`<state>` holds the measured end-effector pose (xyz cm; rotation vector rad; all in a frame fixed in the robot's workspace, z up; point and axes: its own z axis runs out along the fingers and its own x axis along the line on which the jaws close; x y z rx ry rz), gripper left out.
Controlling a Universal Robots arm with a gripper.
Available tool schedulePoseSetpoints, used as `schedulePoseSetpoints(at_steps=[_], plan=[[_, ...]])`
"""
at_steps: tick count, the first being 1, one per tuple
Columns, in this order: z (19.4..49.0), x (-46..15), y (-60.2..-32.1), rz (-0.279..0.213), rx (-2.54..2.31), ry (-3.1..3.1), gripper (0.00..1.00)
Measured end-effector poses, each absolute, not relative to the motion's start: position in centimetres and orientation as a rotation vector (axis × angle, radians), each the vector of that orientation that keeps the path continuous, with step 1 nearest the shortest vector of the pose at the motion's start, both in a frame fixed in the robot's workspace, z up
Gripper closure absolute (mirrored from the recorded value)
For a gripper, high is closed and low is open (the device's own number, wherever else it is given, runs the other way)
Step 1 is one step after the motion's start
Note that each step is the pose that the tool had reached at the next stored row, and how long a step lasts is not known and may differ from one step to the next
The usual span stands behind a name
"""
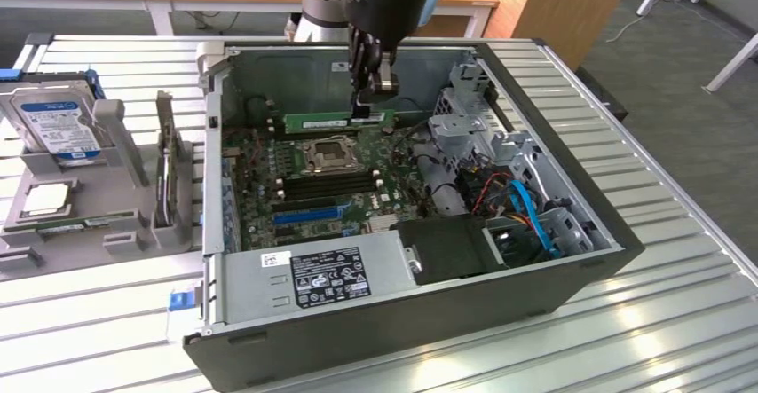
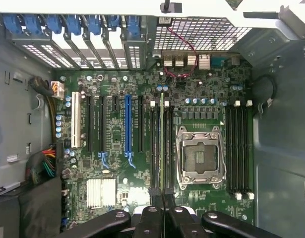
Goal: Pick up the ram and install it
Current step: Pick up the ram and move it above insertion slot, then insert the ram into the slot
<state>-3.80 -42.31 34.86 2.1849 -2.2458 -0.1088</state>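
Observation:
The ram (image 1: 335, 121), a narrow green stick with a pale label, hangs level above the motherboard (image 1: 311, 176) inside the open computer case. My gripper (image 1: 365, 109) is shut on one end of it, coming down from above. In the wrist view the ram (image 2: 162, 144) shows edge-on as a thin green line running out from between my fingertips (image 2: 155, 194). It lies along the bank of black memory slots (image 2: 154, 148) between the CPU socket (image 2: 201, 156) and the blue expansion slot (image 2: 127, 124). I cannot tell whether the ram touches a slot.
The case walls (image 1: 216, 145) enclose the board. A power supply (image 1: 319, 273) sits at the near side, a drive cage (image 1: 474, 131) and blue cables (image 1: 527, 216) at the exterior view's right. A grey parts tray (image 1: 71, 224) with a hard drive (image 1: 53, 122) stands at the left.

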Motion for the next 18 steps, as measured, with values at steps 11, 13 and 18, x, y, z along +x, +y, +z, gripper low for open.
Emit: schedulePoseSetpoints(at_steps=[11,13,18], plan=[[34.84,-3.67,-42.31,-0.109,2.185,-2.246,0.88],[34.84,-3.67,-42.31,-0.109,2.185,-2.246,0.88],[34.84,-3.67,-42.31,-0.109,2.185,-2.246,0.88]])
